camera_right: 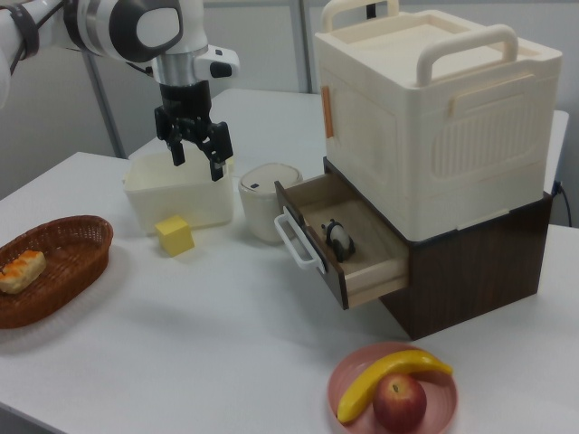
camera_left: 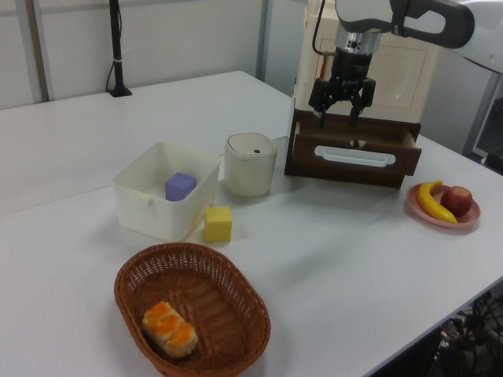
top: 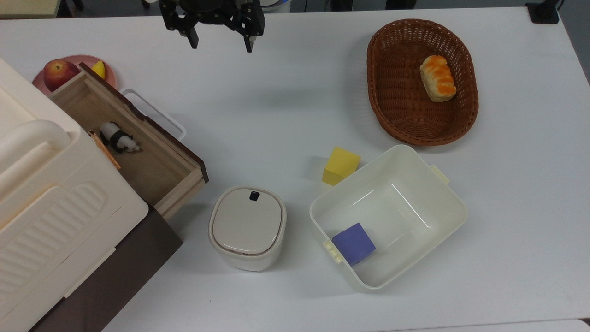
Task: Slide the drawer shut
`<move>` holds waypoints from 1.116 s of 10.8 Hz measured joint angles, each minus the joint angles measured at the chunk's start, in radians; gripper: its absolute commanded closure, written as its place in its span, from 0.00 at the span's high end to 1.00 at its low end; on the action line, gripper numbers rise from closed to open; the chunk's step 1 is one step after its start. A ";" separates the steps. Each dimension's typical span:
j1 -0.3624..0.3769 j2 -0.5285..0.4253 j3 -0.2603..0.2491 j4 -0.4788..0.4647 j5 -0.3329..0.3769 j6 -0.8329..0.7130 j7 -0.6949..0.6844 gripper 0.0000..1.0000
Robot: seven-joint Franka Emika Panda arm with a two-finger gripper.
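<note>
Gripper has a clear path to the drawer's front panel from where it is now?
Probably yes. The gripper hangs open above the table, apart from everything, and the open drawer has bare table before its white handle. The lidded container stands beside the drawer, not across its front.

On the white table (top: pixel 286 115): one open drawer (top: pixel 152 157) holding one toy panda (top: pixel 119 138); one cream case (top: pixel 50 193) on one dark cabinet (camera_right: pixel 479 262); one lidded canister (top: pixel 247 227); one white bin (top: pixel 428 184); two cubes, one yellow (top: pixel 340 165) and one purple (top: pixel 354 243); one wicker basket (top: pixel 396 110) with one bread roll (top: pixel 437 78); one pink plate (camera_right: pixel 434 407) carrying one apple (camera_right: pixel 399 403) and one banana (camera_right: pixel 387 376); one gripper (top: pixel 220 43), fingers spread.
</note>
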 measured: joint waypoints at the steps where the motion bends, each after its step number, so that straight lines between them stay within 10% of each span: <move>1: 0.000 0.000 0.000 -0.002 0.000 0.000 0.000 1.00; 8: 0.000 0.000 0.000 -0.009 0.000 0.000 0.000 0.99; 12: 0.000 0.001 0.000 -0.015 0.000 0.000 0.003 0.63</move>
